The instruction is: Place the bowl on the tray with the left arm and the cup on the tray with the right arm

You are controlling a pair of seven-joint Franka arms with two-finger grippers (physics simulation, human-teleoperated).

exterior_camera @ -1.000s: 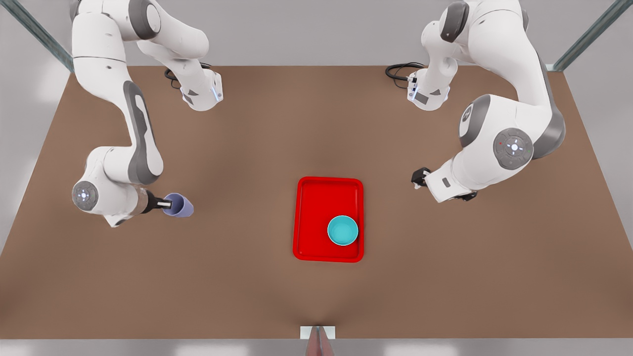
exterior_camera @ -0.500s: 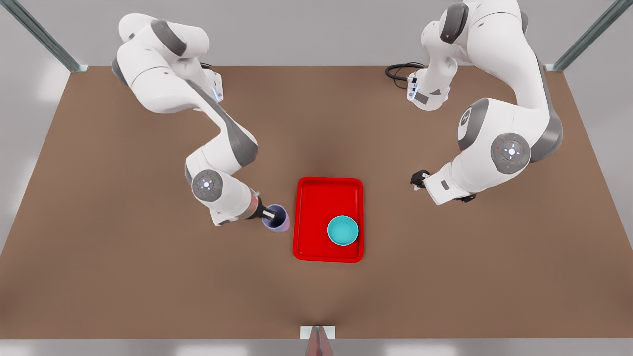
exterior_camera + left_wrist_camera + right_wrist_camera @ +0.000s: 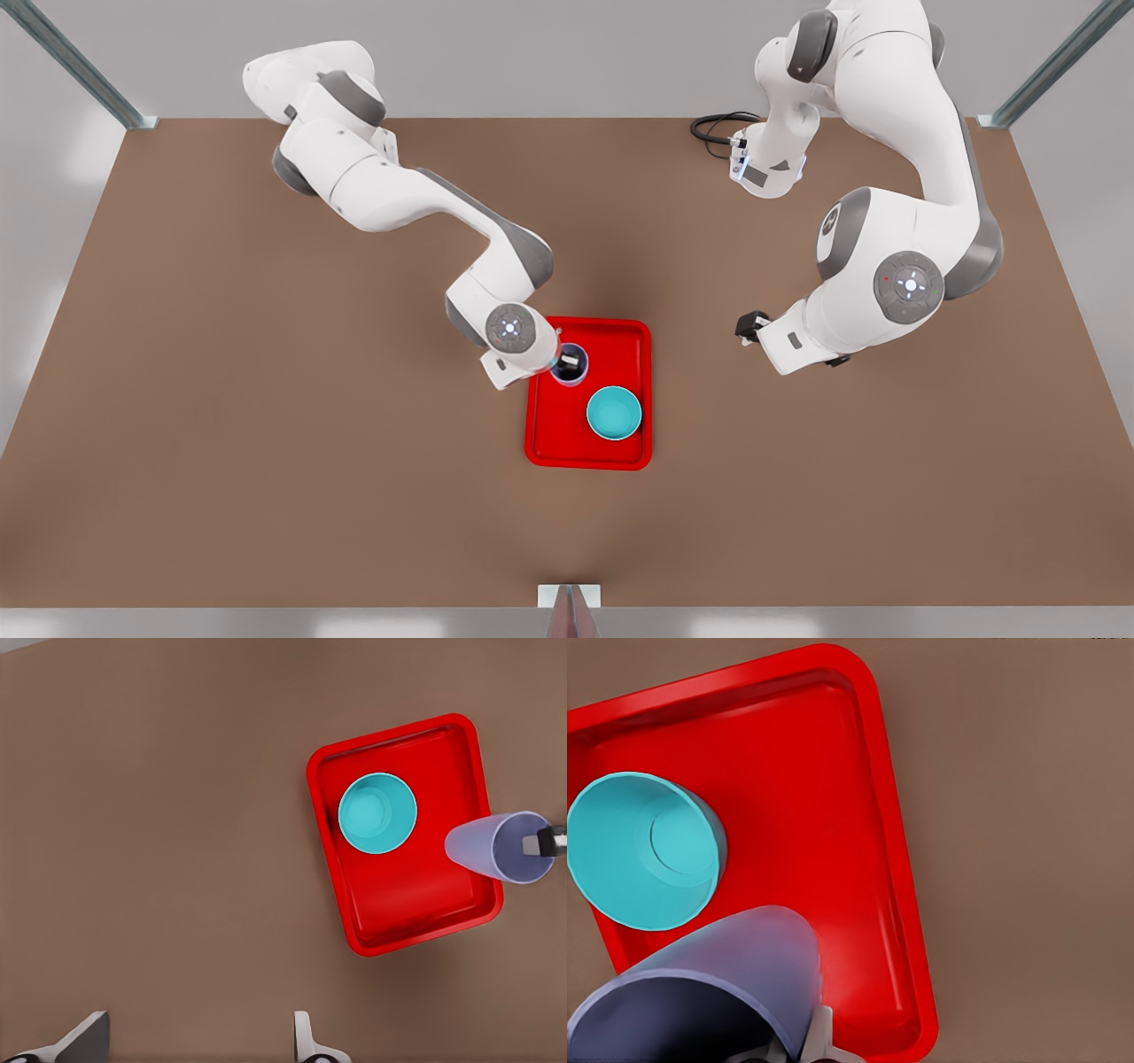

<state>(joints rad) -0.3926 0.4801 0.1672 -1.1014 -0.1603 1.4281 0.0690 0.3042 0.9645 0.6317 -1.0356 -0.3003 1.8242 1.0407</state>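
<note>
A: Where is the cup (image 3: 569, 364) at this moment?

B: The right gripper (image 3: 571, 361) has it, on the arm at the front view's left. One finger (image 3: 542, 843) is inside the cup's mouth and the wall of the cup is pinched. The cup hangs above the tray (image 3: 554, 443), near the tray's far edge on the front view's left side. I cannot say if its base touches the tray floor.

A: And the bowl (image 3: 614, 413)?

B: It sits upright on the tray, in the near corner on the front view's right. The cup and the bowl are close but apart.

A: What is the other arm doing?

B: The left gripper (image 3: 190, 1041) waits high over the table (image 3: 266, 487), well apart from the tray, on the front view's right. In the left wrist view its two fingertips (image 3: 86, 1038) stand wide from each other with nothing between them.

A: Do you see any writing or a brand?

B: No word that I can read. The cup, bowl and tray are plain. The arm joints carry small round caps with light marks, but these are not letters I can make out.
</note>
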